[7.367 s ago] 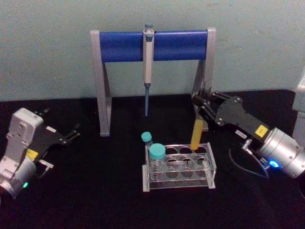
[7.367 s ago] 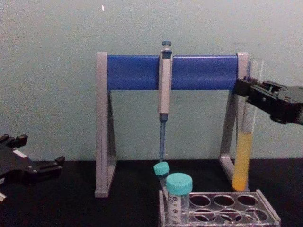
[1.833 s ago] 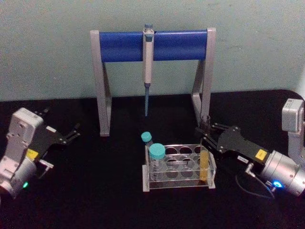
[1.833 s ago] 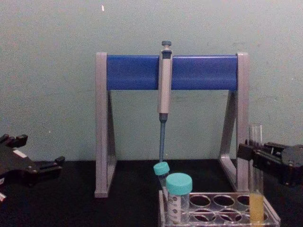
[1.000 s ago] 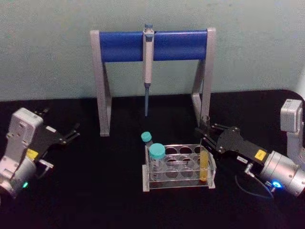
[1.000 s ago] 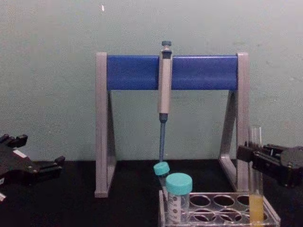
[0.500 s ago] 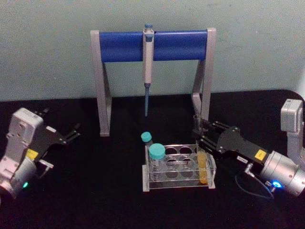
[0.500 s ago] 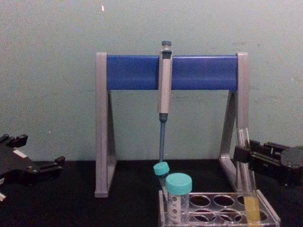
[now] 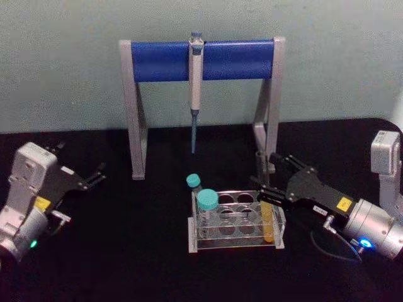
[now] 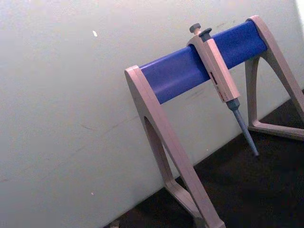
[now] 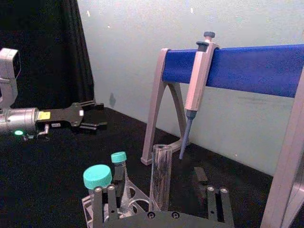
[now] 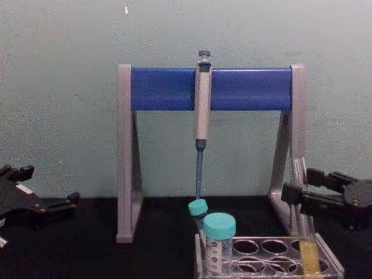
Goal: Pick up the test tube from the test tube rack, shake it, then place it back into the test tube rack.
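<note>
One tall, thin, clear glass test tube (image 9: 267, 207) with yellow-orange liquid in its lower part stands in the right-hand end hole of the low clear plastic test tube rack (image 9: 236, 221) on the black counter (image 9: 145, 251), its long axis close to upright and leaning slightly away from the right pincer (image 9: 272, 178). That pincer sits just to the right of the rack with its black fingers (image 12: 299, 195) spread wide on either side of the tube's bare upper part, apparently no longer gripping it and holding nothing. The left pincer (image 9: 96, 176), fingers apart and empty, rests well to the left of the rack. The right arm is much the nearer; any withdrawal would likely run rightward, clear of the tube's rim.
</note>
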Controlling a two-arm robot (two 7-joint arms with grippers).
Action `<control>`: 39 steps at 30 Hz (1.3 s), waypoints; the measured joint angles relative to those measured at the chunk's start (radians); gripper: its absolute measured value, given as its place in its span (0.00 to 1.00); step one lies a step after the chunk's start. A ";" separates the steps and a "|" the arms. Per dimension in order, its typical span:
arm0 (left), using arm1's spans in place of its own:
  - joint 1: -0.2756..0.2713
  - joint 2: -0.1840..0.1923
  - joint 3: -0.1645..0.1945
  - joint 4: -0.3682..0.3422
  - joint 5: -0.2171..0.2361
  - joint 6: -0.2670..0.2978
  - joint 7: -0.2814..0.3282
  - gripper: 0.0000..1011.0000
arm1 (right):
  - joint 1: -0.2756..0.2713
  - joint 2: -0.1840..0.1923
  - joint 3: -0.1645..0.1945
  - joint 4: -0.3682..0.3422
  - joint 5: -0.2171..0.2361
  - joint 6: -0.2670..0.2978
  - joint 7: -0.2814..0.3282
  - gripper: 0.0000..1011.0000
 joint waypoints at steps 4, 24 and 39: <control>0.000 0.000 0.000 0.000 0.000 0.000 0.000 0.99 | 0.000 0.000 0.000 0.000 0.000 0.000 0.000 0.97; 0.000 0.000 0.000 0.000 0.000 0.000 0.000 0.99 | -0.079 -0.026 0.095 -0.107 -0.045 -0.232 -0.072 0.99; 0.000 0.000 0.000 0.000 0.000 0.000 0.000 0.99 | -0.195 -0.130 0.247 -0.196 -0.297 -0.103 -0.533 0.99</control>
